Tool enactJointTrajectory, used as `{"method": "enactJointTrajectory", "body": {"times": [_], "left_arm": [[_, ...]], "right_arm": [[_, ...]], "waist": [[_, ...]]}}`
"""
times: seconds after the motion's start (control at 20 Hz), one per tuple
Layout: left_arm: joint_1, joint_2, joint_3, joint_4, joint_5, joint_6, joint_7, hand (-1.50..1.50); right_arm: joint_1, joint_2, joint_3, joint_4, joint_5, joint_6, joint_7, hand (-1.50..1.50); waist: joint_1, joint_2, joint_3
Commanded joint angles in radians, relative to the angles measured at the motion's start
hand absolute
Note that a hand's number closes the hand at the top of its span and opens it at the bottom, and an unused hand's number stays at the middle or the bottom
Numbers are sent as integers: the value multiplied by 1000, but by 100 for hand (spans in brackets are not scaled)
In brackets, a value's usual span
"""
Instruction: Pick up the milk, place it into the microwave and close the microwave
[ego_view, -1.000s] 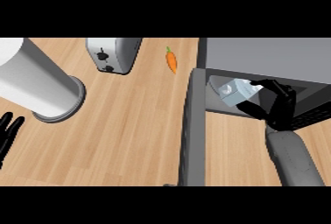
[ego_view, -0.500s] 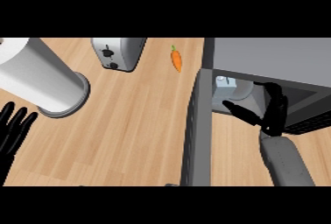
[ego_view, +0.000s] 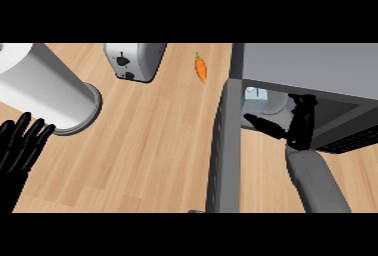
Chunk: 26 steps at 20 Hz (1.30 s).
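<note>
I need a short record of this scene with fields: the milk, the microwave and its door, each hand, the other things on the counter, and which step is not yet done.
milk: white and pale blue milk carton, inside the microwave
microwave: grey box-shaped microwave, at the counter's right
door: grey microwave door, open
right hand: black right hand, open, at the microwave's opening, not curled round the carton
left hand: black left hand, open, moving in from the view's left edge
other things: silver toaster; orange carrot; white cylinder; light wooden counter
not yet done: closing the door
</note>
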<state>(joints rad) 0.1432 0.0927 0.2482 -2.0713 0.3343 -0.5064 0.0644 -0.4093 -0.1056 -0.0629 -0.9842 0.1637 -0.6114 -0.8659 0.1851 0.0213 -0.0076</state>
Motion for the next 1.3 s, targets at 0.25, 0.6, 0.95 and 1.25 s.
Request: {"method": "enactJointTrajectory", "body": {"times": [0.25,0.6,0.95,1.25], "left_arm": [[-10,-24,-45,-1,-52,16,7,-150],[-21,-44,-57,4,-69,33,4,-150],[-11,-83,-106,-12,-115,51,0,-150],[-30,-86,-133,33,-128,38,-3,-150]], "right_arm": [[-179,-51,-68,213,-33,62,230,-150],[-201,-35,-58,266,-65,139,222,-150],[-218,-36,-65,313,-100,201,220,-150],[-221,4,-55,360,-130,263,174,-150]], "waist": [[-8,34,10],[-31,27,11],[-73,13,11],[-100,14,10]]}}
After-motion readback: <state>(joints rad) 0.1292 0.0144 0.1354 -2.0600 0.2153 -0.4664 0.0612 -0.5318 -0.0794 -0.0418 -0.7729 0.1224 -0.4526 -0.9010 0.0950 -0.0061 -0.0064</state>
